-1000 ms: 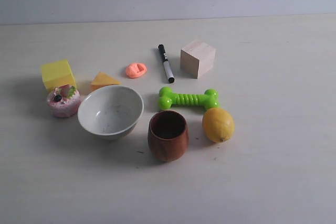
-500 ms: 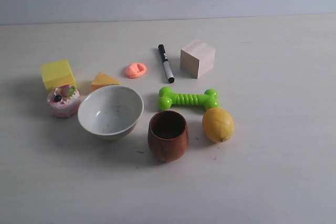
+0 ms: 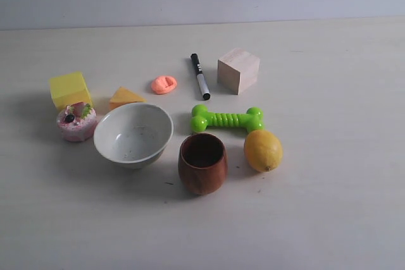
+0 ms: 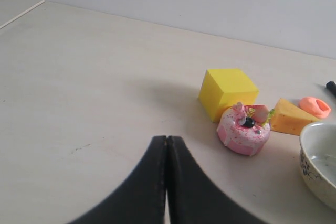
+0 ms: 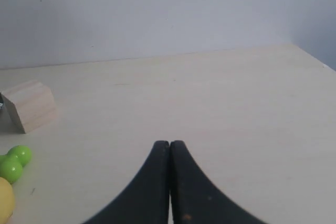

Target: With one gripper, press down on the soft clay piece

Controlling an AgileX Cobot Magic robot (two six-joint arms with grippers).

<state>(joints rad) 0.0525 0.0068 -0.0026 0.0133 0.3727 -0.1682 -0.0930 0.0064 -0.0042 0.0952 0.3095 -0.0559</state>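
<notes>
Salmon-orange, matte and doughy, the soft clay piece (image 3: 164,84) sits dented on the pale desk (image 3: 329,207) between the smooth orange wedge (image 3: 125,97) and the black marker (image 3: 200,76). Nothing has shifted in the last second. The left pincer (image 4: 167,141) and right pincer (image 5: 169,144) are clenched empty, well apart from it, so no press seems under way.

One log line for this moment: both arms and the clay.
left gripper: jaws shut, empty | right gripper: jaws shut, empty | clay: lying free, neither gripper touching it
</notes>
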